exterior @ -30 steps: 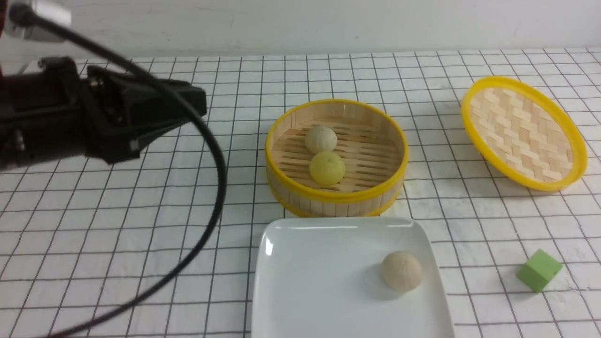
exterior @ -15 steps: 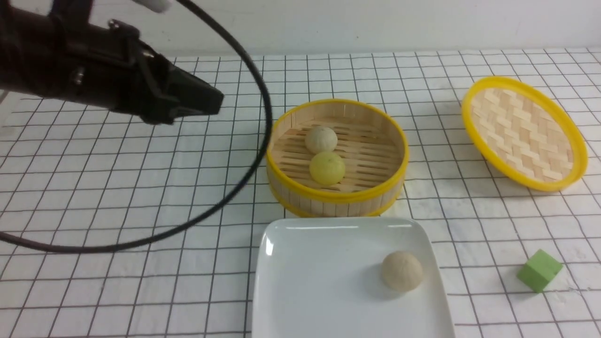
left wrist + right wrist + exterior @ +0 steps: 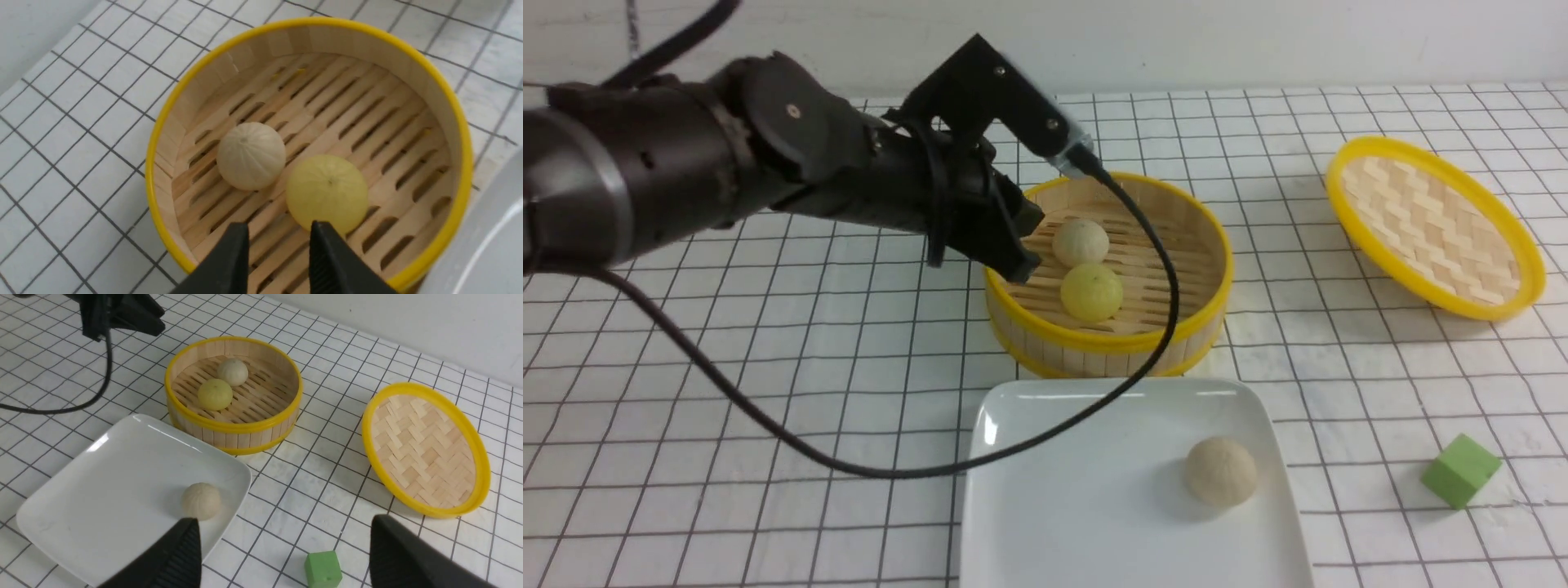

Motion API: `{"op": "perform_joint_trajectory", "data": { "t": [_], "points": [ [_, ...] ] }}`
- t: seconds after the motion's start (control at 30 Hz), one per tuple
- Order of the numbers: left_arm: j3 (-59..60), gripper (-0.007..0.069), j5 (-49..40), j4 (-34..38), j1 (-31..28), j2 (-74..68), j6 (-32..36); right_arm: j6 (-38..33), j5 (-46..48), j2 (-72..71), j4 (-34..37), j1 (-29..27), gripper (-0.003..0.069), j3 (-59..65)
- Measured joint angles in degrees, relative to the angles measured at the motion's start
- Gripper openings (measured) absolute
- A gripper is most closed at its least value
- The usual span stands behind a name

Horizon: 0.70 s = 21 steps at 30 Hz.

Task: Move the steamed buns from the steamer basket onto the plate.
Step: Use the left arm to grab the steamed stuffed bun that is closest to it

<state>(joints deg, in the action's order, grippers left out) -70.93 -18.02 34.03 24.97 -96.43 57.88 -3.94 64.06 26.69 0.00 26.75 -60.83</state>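
Two buns point(image 3: 251, 156) point(image 3: 327, 192) sit in the basket point(image 3: 1109, 341), at the plate's point(image 3: 1094, 506) twelve o'clock. The left claw's point(image 3: 276, 241) tips are apart; so are the right claw's point(image 3: 286, 547).

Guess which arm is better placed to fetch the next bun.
Probably the robot's left: its open gripper is by the basket, near both remaining buns. The right gripper is open but seems farther off.

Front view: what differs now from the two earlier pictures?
The left arm has swung rightward, bringing its pincer from beside the steamer basket to over its left rim; its cable now loops across the plate. Nothing was visibly grasped or released. Both buns in the basket, the bun on the plate and the green cube stayed put.
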Motion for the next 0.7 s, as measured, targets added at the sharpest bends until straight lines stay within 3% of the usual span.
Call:
{"op": "perform_joint_trajectory", "data": {
  "t": [0.23,0.7],
  "points": [
    [-5.39,0.0242,0.55,-1.32,0.19,-6.4,-7.62,0.05,2.61,0.0,0.0,0.0,0.0537,0.0],
    [-14.41,0.0242,-6.13,-4.58,0.47,-18.08,-4.7,0.04,6.01,0.0,-0.73,0.0,0.0537,0.0]
  ]
}}
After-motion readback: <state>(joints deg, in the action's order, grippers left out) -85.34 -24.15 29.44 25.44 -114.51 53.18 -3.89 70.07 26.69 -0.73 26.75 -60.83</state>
